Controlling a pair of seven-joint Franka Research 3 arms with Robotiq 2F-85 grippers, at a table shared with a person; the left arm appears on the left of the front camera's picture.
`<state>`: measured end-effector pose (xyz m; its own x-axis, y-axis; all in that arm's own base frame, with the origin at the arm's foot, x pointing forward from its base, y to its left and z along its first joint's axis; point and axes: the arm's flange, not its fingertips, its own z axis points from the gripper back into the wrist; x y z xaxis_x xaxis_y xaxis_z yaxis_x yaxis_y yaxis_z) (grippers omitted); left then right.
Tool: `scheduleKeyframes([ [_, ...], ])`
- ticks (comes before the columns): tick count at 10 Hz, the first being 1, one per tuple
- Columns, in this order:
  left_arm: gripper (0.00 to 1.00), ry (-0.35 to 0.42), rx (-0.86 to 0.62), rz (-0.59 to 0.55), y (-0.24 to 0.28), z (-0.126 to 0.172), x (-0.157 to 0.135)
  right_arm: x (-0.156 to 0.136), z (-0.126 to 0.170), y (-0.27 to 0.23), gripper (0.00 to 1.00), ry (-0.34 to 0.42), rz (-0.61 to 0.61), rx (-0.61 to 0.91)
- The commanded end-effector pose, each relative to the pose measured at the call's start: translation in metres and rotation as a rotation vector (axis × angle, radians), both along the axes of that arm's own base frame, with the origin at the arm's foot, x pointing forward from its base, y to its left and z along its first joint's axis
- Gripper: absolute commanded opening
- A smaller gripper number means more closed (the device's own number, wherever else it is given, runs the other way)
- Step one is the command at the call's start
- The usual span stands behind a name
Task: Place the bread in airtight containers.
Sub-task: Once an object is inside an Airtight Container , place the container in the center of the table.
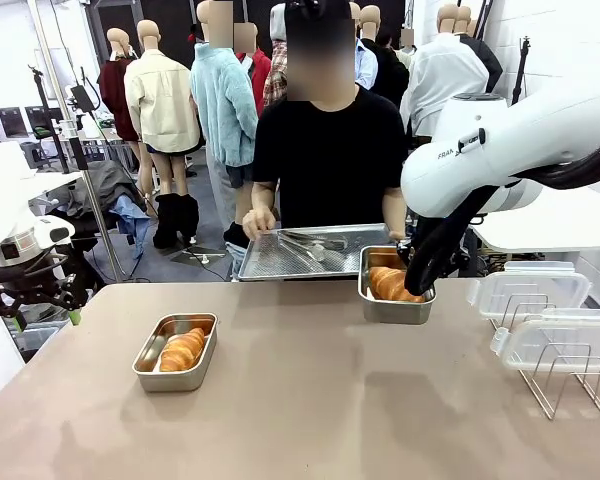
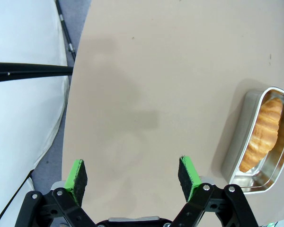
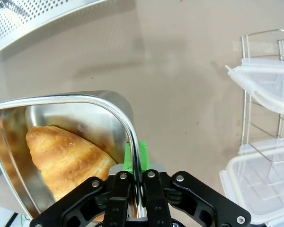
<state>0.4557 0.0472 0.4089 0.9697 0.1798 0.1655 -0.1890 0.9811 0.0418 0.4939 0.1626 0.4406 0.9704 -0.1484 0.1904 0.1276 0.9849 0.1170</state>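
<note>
Gripping the far tin (image 1: 392,312) by its wall, the right pincer (image 3: 136,158) is clamped shut on the thin steel rim, one finger on each side. This tin is held in the air near the far edge of the surface (image 1: 310,420), right of centre, and contains a croissant (image 1: 388,284). The step in hand appears to be repositioning or steadying this tin before lidding.

To do it well, carry the tin level and lower it gently onto the surface. Held by one wall, it could tip and spill the croissant. Avoid pressing the inner finger into the crust. If the tin goes toward the right edge, where the lids (image 1: 536,288) lie, stop short of the rack (image 1: 572,388).

The left pincer (image 2: 132,176) is wide open and empty, above the left edge. The near tin (image 1: 170,383) lies left of centre with its own croissant (image 1: 183,350).

Count:
- Tins: two.
- Croissants: two, one per tin.
- Lids: two, both on the rack, neither fitted.
- Rack: one.
- Perforated tray (image 1: 280,262): one, at the far edge, the person's hands at its corners.
- Tongs (image 1: 305,242): one pair, on the tray.
</note>
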Motion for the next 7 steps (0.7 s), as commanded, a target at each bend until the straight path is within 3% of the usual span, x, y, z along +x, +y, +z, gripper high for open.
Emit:
scheduleKeyframes([
  [1, 1.0, 0.0, -0.002, 0.0, 0.001, 0.0, -0.002, 0.0, 0.0, 0.0, 0.0, 0.0, 0.0, 0.0],
  [4, 1.0, 0.0, -0.002, 0.0, 0.001, 0.0, -0.002, 0.012, -0.037, 0.024, 0.0, -0.052, 0.025, -0.054],
  [7, 1.0, 0.0, -0.002, 0.0, 0.001, 0.0, -0.002, 0.014, -0.07, 0.028, 0.0, -0.018, 0.081, -0.043],
])
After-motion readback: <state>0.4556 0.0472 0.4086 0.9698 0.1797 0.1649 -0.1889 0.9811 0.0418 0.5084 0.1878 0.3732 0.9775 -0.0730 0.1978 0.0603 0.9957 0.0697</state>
